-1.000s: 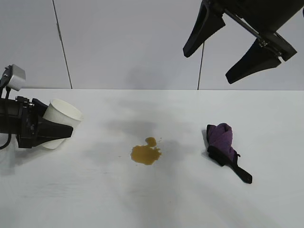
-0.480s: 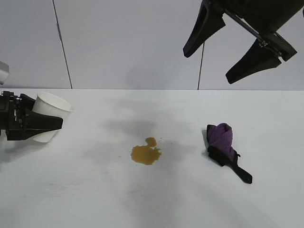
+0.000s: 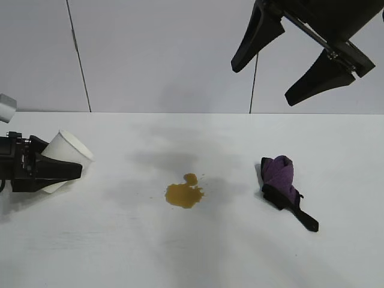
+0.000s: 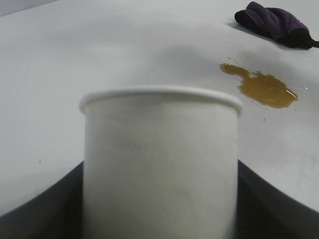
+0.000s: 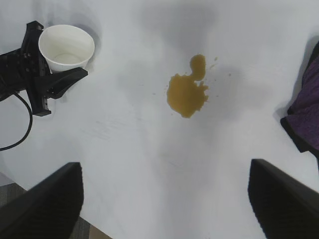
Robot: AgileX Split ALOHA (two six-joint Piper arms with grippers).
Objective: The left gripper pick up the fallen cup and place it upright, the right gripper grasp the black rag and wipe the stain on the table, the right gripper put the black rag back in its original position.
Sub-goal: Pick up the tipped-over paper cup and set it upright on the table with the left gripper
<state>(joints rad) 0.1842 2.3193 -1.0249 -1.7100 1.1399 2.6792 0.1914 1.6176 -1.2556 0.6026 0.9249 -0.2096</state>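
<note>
**Ana:** White table (image 3: 192, 252) stretching wide under a grey panelled wall (image 3: 162, 54), and up high over its right side hangs the right gripper (image 3: 288, 60), fingers spread wide, nothing between them.

**Ben:** Below that gripper, a touch to its outer side, lies the black rag (image 3: 282, 186): a purple bundle with dark edging and a thin strip trailing off. Soft and limp, I'd say, so take it across the fat middle of the bundle, not by the tail, or it will just dangle.

**Ana:** Low at the table's left edge, the left gripper (image 3: 57, 171) has its fingers clamped on the cup (image 3: 66, 157), one dark finger down each flank in the wrist view.

**Ben:** That cup sits tilted in the grip, mouth angled up and away from the wrist, base not yet flat on the table as far as I can judge. Light, thin paper; squeeze hard and the wall buckles. Holding mid-body below the rolled rim looks right.

**Ana:** And smallest of all, the stain (image 3: 184, 193), an amber blotch with a little blob joined on, out ahead of the cup and between it and the rag, touching neither.

**Ben:** Untouched so far; wiping is a step for afterwards.
</note>
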